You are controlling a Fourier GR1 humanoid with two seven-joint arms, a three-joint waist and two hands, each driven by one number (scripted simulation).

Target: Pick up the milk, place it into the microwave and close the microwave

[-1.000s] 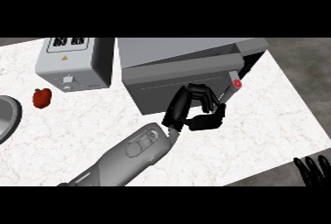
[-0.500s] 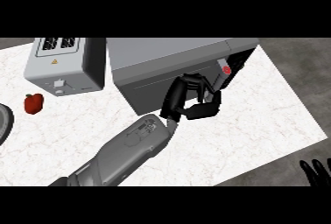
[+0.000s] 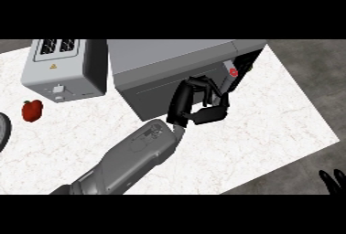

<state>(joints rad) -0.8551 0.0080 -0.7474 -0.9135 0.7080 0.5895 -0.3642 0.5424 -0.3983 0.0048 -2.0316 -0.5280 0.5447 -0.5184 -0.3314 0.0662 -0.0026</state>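
Note:
The grey microwave (image 3: 169, 55) stands at the back of the counter, its door (image 3: 152, 96) facing me and swung most of the way in. The door's grey handle (image 3: 230, 74), with a red spot on its end, stands out at the microwave's right end. My left hand (image 3: 197, 101) is at the door's right edge, by the handle. Its fingers are loosely bent, its thumb sits below them, and nothing is held between. My right hand (image 3: 332, 181) rests at the lower right edge of the view, fingers up.
A grey toaster (image 3: 61, 68) stands left of the microwave. A red bell pepper (image 3: 32, 110) lies in front of it, and a dark round rim (image 3: 3, 130) shows at the far left. The white counter (image 3: 270, 128) ends close on the right.
My left hand has stayed at the microwave door's edge. The door has swung further in, and the gap behind its top edge no longer shows. The right hand has moved a little further out of view.

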